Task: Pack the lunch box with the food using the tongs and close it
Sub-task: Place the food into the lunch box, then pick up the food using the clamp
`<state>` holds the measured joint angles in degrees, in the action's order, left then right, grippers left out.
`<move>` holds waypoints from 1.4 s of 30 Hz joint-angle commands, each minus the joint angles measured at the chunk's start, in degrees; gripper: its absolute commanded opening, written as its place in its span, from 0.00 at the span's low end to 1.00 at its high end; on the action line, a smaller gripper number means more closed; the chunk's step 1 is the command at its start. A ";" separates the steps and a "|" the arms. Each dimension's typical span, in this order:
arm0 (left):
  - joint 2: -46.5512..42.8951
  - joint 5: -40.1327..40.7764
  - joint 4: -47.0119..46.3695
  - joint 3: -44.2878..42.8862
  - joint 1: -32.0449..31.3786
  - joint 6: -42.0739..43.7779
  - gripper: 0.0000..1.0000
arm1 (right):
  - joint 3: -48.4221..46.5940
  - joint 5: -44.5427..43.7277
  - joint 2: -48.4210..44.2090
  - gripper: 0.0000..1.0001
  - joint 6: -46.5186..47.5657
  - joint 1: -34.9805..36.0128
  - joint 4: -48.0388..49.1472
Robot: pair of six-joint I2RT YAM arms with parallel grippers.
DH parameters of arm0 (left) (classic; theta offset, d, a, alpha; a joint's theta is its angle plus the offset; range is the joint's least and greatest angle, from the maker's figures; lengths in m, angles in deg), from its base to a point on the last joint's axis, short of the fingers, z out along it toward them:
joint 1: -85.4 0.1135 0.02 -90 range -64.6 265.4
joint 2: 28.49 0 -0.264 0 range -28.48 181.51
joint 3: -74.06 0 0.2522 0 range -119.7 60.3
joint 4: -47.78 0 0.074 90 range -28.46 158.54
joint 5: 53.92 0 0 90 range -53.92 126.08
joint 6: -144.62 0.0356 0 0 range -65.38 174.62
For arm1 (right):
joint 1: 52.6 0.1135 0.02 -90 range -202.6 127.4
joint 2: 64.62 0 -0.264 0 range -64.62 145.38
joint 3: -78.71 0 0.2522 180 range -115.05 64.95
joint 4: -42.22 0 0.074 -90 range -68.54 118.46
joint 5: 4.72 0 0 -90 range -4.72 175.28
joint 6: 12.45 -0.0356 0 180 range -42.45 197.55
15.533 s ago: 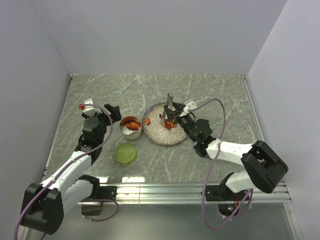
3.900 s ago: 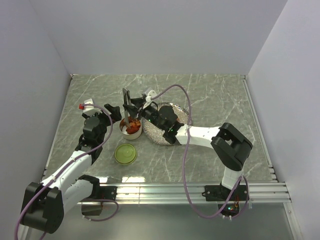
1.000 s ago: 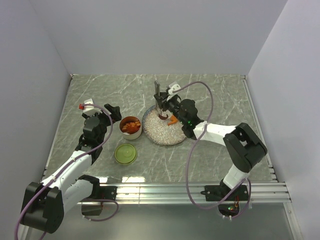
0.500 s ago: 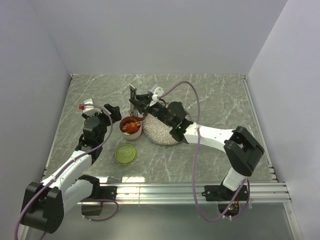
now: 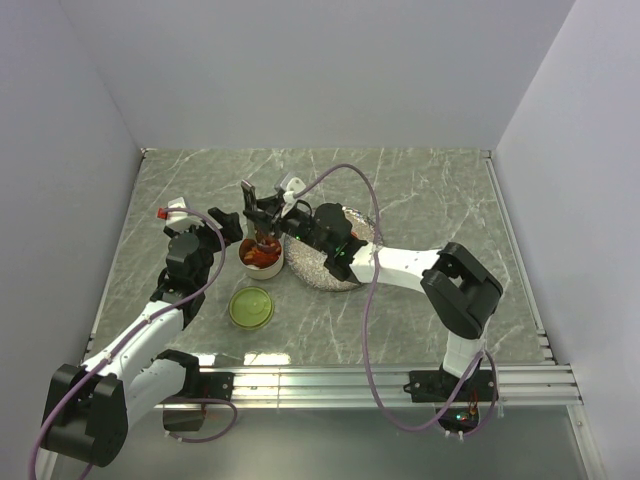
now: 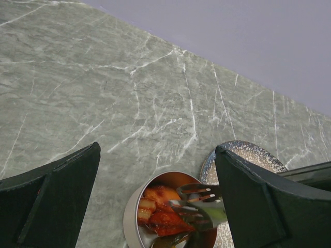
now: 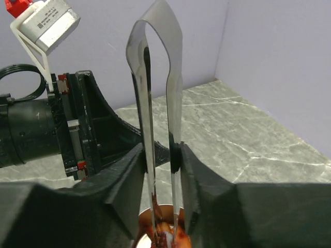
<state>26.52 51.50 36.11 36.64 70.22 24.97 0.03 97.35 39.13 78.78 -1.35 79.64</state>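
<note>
The lunch box (image 5: 244, 262), a small steel tin, stands left of the speckled plate (image 5: 325, 278) and holds orange and brown food (image 5: 262, 257). My right gripper (image 5: 268, 226) is shut on the tongs (image 5: 249, 191), which stand upright with their tips down in the tin. In the right wrist view the tongs (image 7: 155, 103) run between my fingers (image 7: 190, 173) to the food (image 7: 168, 241). The left wrist view shows the tin (image 6: 129, 217), its food (image 6: 155, 206) and the tong tips (image 6: 204, 199). My left gripper (image 5: 226, 226) is open just left of the tin, holding nothing.
The olive-green lid (image 5: 251, 307) lies flat on the table in front of the tin. My right arm (image 5: 400, 265) stretches across the plate (image 6: 253, 154) and hides much of it. Walls enclose the marble table on three sides.
My right gripper has carried the tongs left from over the plate to over the lunch box, tips now down in it. The left arm has not moved.
</note>
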 commanded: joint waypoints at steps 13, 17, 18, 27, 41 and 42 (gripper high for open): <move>-0.51 0.66 -2.08 -0.25 0.33 -0.41 1.00 | -0.39 -2.31 -2.05 0.47 0.08 0.44 6.91; -0.60 0.66 -2.08 -0.07 0.33 -0.50 0.99 | 3.57 -5.65 -4.77 0.47 1.22 0.26 10.16; -0.60 0.75 -2.08 -0.07 0.33 -0.50 0.99 | 4.27 -6.27 -6.17 0.47 1.49 0.09 10.87; -0.77 0.66 -1.99 -0.07 0.33 -0.41 0.99 | 14.12 -17.14 -14.96 0.47 3.59 -2.99 11.76; -0.51 0.23 -2.17 -0.07 0.41 -0.50 1.00 | 27.57 -45.90 -24.91 0.47 -0.09 -6.95 6.39; -0.51 0.22 -2.17 -0.07 0.41 -0.50 0.99 | 27.66 -46.87 -24.65 0.47 -0.44 -7.03 6.56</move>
<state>26.52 51.48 36.11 36.64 70.33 24.95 27.46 59.17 15.94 80.49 -8.37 84.51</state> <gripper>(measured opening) 0.994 0.470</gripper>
